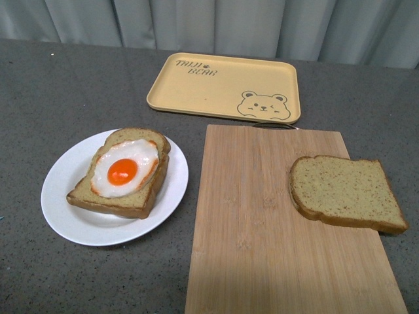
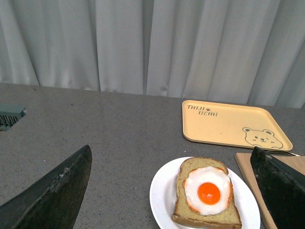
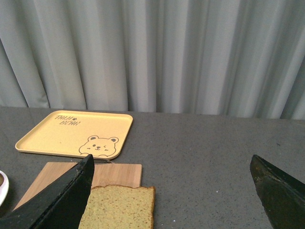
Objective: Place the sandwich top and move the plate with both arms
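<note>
the sandwich top [image 1: 347, 193] lies flat on the right part of a wooden cutting board [image 1: 262, 248]. its right corner hangs just over the board's side. it is bare and nothing touches it. the plate [image 1: 62, 209] sits on the grey surface [image 1: 59, 85] just left of the board, near its edge but apart from it (a thin strip of grey shows between them). on the plate rests another bread slice [image 1: 114, 196] carrying a fried egg [image 1: 124, 171], yolk up. beyond both, nearer the pale curtain [image 1: 209, 23], a yellow tray [image 1: 216, 88] with a bear drawing lies flat, its near edge close to the board's far end.

neither arm shows in the front view. in the left wrist view the left pincer [image 2: 171, 149] is spread wide and pinches nothing. its black fingers [image 2: 52, 195] stand at the two sides of the picture, with the plate and egg slice seen between them, untouched. in the right wrist view the right pincer [image 3: 171, 157] is likewise spread wide and holds nothing. the sandwich top shows on the board beside one finger [image 3: 57, 200].
</note>
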Controlling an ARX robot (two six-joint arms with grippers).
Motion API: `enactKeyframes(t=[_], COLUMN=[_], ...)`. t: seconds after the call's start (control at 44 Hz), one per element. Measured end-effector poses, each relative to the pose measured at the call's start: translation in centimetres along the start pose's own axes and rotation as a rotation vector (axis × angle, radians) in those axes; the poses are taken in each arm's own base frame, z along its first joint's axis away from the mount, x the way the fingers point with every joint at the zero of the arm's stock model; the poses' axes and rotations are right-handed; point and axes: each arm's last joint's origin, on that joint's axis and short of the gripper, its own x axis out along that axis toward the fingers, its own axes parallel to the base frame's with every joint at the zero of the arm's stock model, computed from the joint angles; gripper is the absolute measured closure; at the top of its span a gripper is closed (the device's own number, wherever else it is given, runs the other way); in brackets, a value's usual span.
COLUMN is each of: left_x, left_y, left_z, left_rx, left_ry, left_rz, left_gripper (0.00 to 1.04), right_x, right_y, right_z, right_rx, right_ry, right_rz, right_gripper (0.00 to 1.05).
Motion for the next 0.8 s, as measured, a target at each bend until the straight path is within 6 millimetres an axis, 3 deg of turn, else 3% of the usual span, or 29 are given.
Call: enactKeyframes(t=[0.795], left_x=[0.00], left_y=[0.00], left_z=[0.00], left_rx=[0.000], left_ry=[0.000], left_rz=[0.000], left_gripper=[0.07], right_x=[0.00], right_y=[0.00], right_z=[0.00], right_rx=[0.000], right_ry=[0.000], right_rz=[0.000], right_gripper=[0.09])
